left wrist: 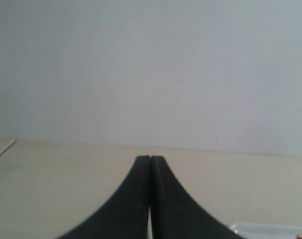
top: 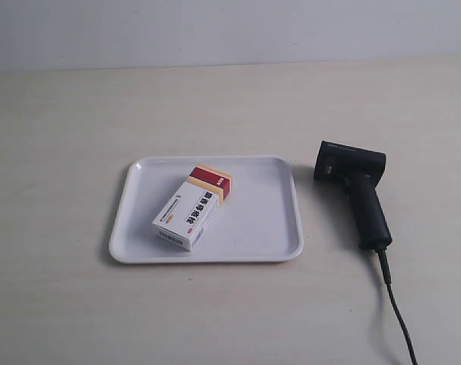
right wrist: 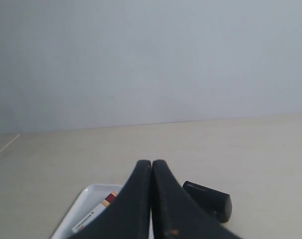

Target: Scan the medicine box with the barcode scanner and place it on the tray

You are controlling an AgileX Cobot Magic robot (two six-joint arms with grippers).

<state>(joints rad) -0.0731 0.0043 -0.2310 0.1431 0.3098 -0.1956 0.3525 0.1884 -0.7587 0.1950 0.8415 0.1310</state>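
Medicine box [top: 193, 206] lying flat inside the tray [top: 272, 228], both pincers clenched on nothing.

Set askew near the tray's middle, red and tan band toward the tray's far rim, white end with blue print toward the near rim. Just beside the tray, off the side nearest the box's banded end, on the pale table [top: 63, 114]: barcode scanner [top: 357, 188], lying flat, not touching the tray, boxy head level with the tray's far half, handle and thin cable [top: 396, 308] trailing past the near rim. Left gripper [left wrist: 150, 158] pressed fully together, holding nothing, tray corner [left wrist: 270, 230] barely visible. Right gripper [right wrist: 152, 162] likewise closed and bare, raised above the tray [right wrist: 83, 204], medicine box [right wrist: 93, 213] and scanner head [right wrist: 211, 200].
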